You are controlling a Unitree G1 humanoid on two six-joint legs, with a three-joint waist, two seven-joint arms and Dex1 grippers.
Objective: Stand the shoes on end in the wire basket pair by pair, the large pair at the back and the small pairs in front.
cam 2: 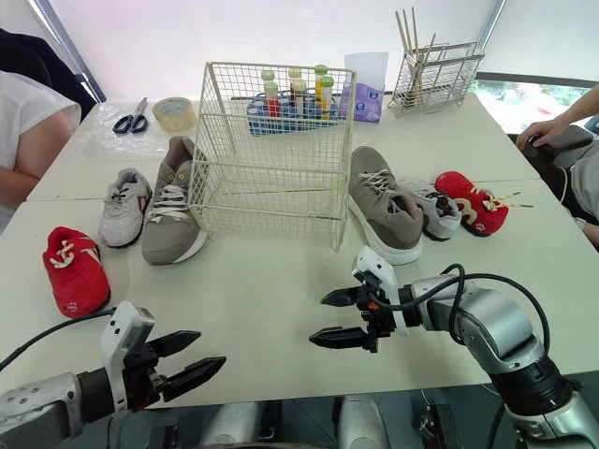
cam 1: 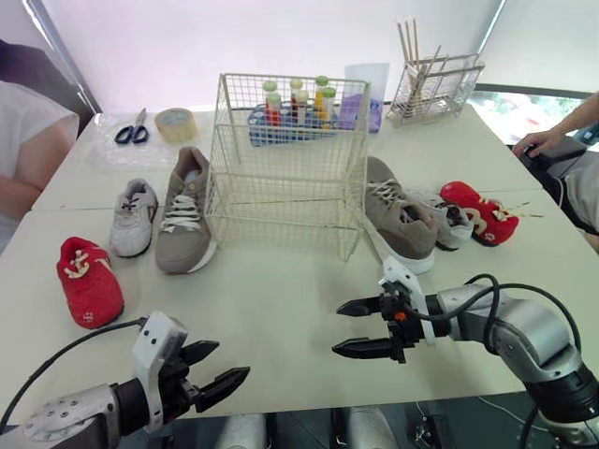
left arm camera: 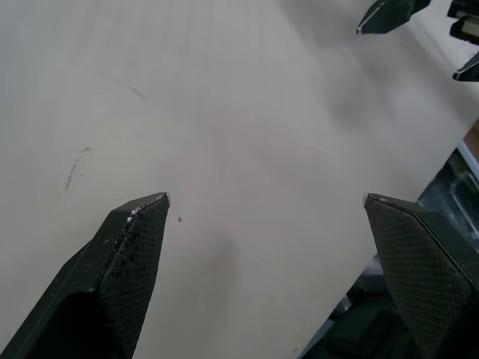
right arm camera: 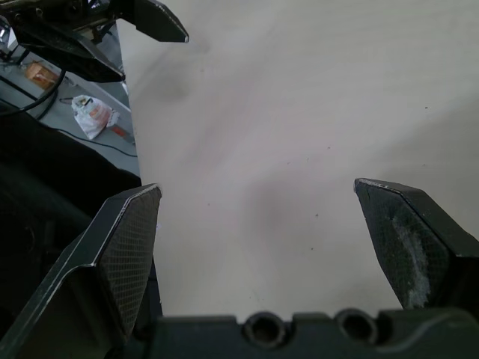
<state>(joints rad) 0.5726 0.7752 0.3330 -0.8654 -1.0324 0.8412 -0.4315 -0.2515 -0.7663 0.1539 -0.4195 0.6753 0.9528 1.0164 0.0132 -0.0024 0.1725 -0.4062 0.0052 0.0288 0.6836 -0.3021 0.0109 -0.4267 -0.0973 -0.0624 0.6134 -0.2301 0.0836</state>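
Note:
A white wire basket (cam 1: pixel 288 161) stands in the middle of the table with no shoes in it. To its left lie a large taupe shoe (cam 1: pixel 184 223), a small white-grey shoe (cam 1: pixel 134 218) and a small red shoe (cam 1: pixel 89 281). To its right lie the other taupe shoe (cam 1: pixel 398 223), a small white-grey shoe (cam 1: pixel 449 220) and a red shoe (cam 1: pixel 480 213). My left gripper (cam 1: pixel 219 369) hovers open over the table's near edge, holding nothing. My right gripper (cam 1: pixel 341 326) is open and bare in front of the right-hand shoes.
Behind the basket are a blue rack of bottles (cam 1: pixel 292 117), a purple pack (cam 1: pixel 360 110), a tape roll (cam 1: pixel 175 123), scissors (cam 1: pixel 133 130) and a wire holder with sticks (cam 1: pixel 432 86). A person's arm (cam 1: pixel 23 159) is at the left, a hand (cam 1: pixel 541 140) at the right.

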